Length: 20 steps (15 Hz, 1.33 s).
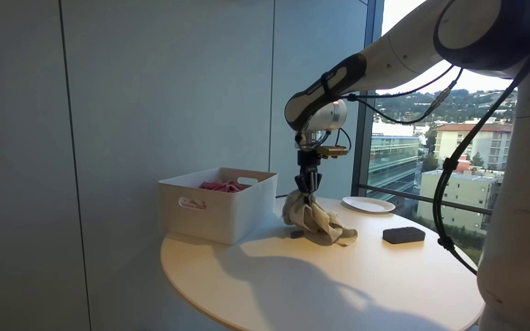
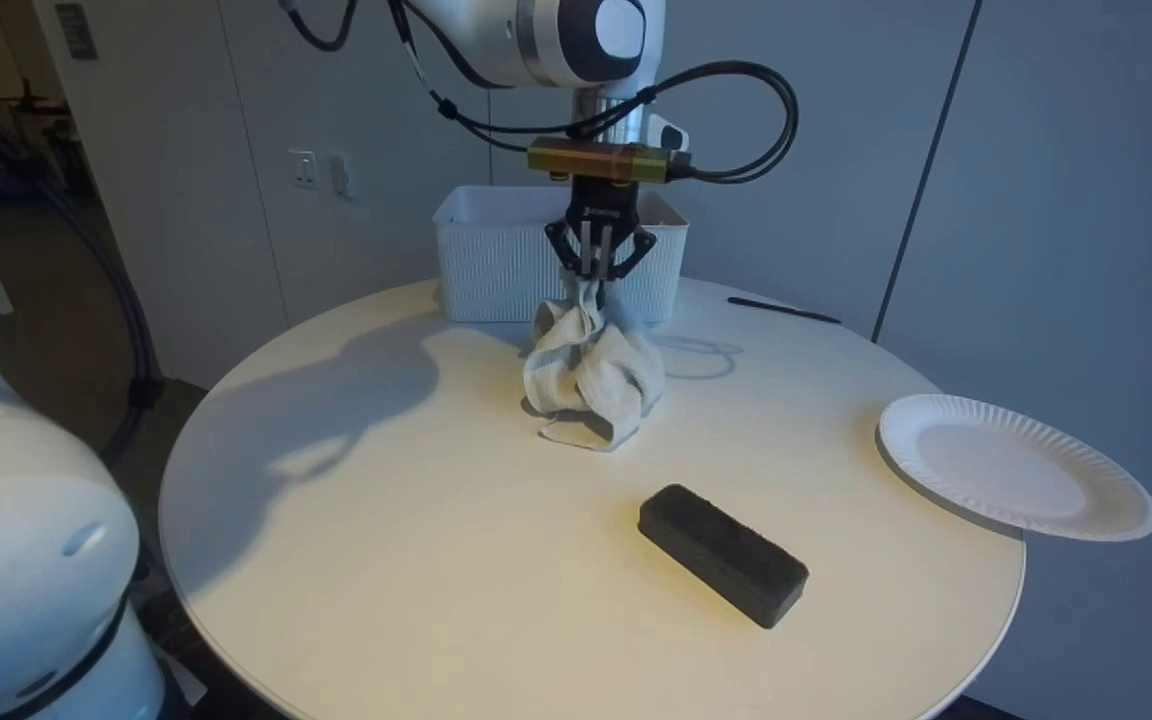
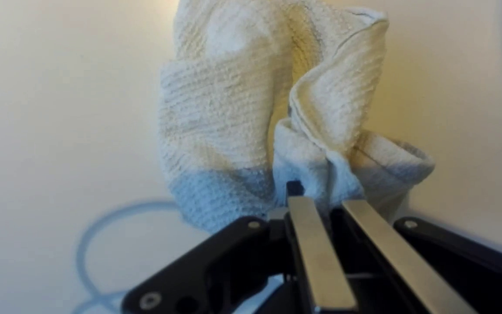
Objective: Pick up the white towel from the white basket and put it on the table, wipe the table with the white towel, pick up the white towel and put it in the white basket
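The white towel is bunched on the round white table (image 1: pixel 329 289) in both exterior views (image 1: pixel 322 223) (image 2: pixel 611 380). My gripper (image 1: pixel 308 195) points straight down and is shut on the towel's upper folds; the lower folds rest on the table. In the wrist view, the towel (image 3: pixel 225 109) spreads beyond the fingers, with a fold pinched between the fingertips (image 3: pixel 320 200). The white basket (image 1: pixel 200 223) stands upright at the table edge by the wall, beside the towel. It also shows behind the gripper in an exterior view (image 2: pixel 496 270).
Pink cloth (image 1: pixel 223 186) lies in the basket. A dark block (image 2: pixel 724 555) and a white paper plate (image 2: pixel 1006 470), overhanging the edge, are on the table. A thin black stick (image 2: pixel 784 310) lies near the wall. A small dark object (image 1: pixel 297 234) is beside the towel.
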Tool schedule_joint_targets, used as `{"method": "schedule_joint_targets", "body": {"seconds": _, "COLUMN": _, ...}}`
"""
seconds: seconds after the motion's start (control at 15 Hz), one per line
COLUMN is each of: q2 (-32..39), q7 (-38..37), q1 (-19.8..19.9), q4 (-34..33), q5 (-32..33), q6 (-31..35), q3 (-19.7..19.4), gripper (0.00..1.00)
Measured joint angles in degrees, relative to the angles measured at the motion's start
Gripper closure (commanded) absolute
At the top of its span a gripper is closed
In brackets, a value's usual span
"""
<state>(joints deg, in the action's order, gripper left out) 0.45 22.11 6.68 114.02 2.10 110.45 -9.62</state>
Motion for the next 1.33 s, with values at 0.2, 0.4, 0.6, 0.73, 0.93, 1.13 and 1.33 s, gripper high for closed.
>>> {"method": "schedule_joint_targets", "body": {"seconds": 0.2, "q2": 3.2, "q7": 0.0, "q1": 1.2, "q4": -3.4, "q5": 0.0, "q6": -0.9, "q3": -0.3, "gripper": 0.88}}
{"method": "schedule_joint_targets", "body": {"seconds": 0.4, "q2": 7.0, "q7": 0.3, "q1": 2.4, "q4": -6.1, "q5": -0.2, "q6": -2.9, "q3": -0.3, "gripper": 0.89}}
{"method": "schedule_joint_targets", "body": {"seconds": 0.6, "q2": 9.8, "q7": 1.3, "q1": 3.0, "q4": -8.2, "q5": -1.9, "q6": -6.4, "q3": 0.0, "gripper": 0.89}}
{"method": "schedule_joint_targets", "body": {"seconds": 0.73, "q2": 10.7, "q7": 1.8, "q1": 3.0, "q4": -9.2, "q5": -3.1, "q6": -9.5, "q3": 0.3, "gripper": 0.88}}
{"method": "schedule_joint_targets", "body": {"seconds": 0.93, "q2": 10.2, "q7": 5.8, "q1": 3.0, "q4": -9.6, "q5": -5.9, "q6": -16.2, "q3": 1.9, "gripper": 0.89}}
{"method": "schedule_joint_targets", "body": {"seconds": 1.13, "q2": 9.3, "q7": 10.4, "q1": 2.8, "q4": -9.6, "q5": -8.5, "q6": -23.2, "q3": 4.2, "gripper": 0.89}}
{"method": "schedule_joint_targets", "body": {"seconds": 1.33, "q2": 9.1, "q7": 12.2, "q1": 2.1, "q4": -9.6, "q5": -9.0, "q6": -28.6, "q3": 5.7, "gripper": 0.88}}
